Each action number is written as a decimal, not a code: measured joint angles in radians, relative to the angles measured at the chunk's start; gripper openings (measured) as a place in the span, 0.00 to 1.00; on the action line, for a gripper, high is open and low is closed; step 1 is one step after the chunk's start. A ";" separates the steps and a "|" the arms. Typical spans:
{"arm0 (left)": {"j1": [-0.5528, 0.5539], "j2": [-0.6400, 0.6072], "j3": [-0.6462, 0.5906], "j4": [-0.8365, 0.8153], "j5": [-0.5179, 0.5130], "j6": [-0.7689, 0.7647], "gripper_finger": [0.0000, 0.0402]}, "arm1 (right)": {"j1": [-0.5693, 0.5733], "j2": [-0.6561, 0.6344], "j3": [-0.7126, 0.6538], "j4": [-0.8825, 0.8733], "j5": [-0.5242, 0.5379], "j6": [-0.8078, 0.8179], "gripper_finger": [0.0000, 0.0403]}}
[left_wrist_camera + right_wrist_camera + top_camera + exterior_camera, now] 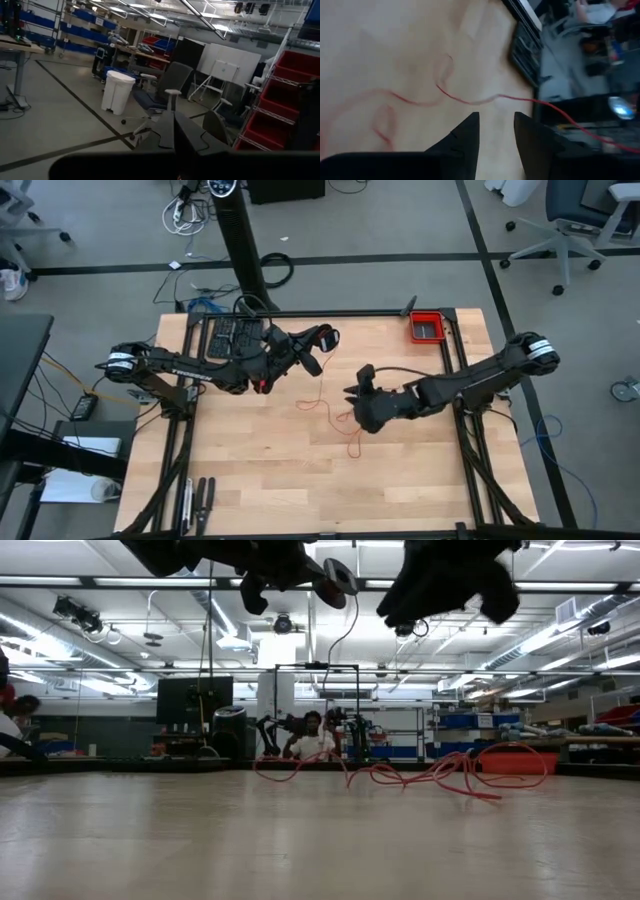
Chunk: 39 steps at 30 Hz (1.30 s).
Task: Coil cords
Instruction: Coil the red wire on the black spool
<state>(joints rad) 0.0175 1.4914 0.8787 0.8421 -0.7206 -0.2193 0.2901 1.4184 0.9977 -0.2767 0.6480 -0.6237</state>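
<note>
The thin red cord lies in loose wavy loops on the wooden table, around its middle. It also shows in the low view and the right wrist view. One strand of it rises off the table toward my left gripper, which is shut and held above the table's far middle. My right gripper is open and hovers above the cord's loops, touching nothing. It also shows in the high view. My left gripper is shut with the cord's far strand running up to its fingertips. The left wrist view looks past the shut fingers and does not show the cord, so which part it has cannot be told. The rest of the cord lies slack on the table.
A red bin stands at the table's far right corner. Black keyboards lie at the far left. Black tools lie at the near left edge. Bare wood lies toward the near side.
</note>
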 joint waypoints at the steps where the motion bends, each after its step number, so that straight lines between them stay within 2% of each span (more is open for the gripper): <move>1: 0.000 0.000 0.000 0.000 0.000 -0.001 0.00 | -0.010 0.018 0.000 0.013 0.021 -0.035 0.29; 8: 0.000 0.000 0.000 -0.003 0.068 -0.047 0.00 | -0.056 0.164 0.000 0.212 0.104 -0.387 0.28; 16: 0.000 0.000 0.000 -0.030 0.105 -0.075 0.00 | -0.083 0.268 0.000 0.492 0.206 -0.645 0.28; 24: 0.000 0.000 0.000 -0.032 0.125 -0.107 0.00 | -0.099 0.279 -0.001 0.477 0.209 -0.679 0.28; 28: 0.000 0.000 0.000 -0.048 0.125 -0.107 0.00 | -0.070 0.278 -0.001 0.476 0.216 -0.679 0.28; 32: 0.000 0.000 0.000 -0.061 0.125 -0.107 0.00 | -0.042 0.277 -0.001 0.432 0.212 -0.679 0.28; 39: 0.000 0.000 0.000 -0.061 0.140 -0.133 0.00 | -0.069 0.276 -0.001 0.350 0.190 -0.697 0.28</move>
<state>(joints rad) 0.0174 1.4918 0.8791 0.7807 -0.5802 -0.3527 0.2215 1.6947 0.9966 0.0737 0.8383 -1.3209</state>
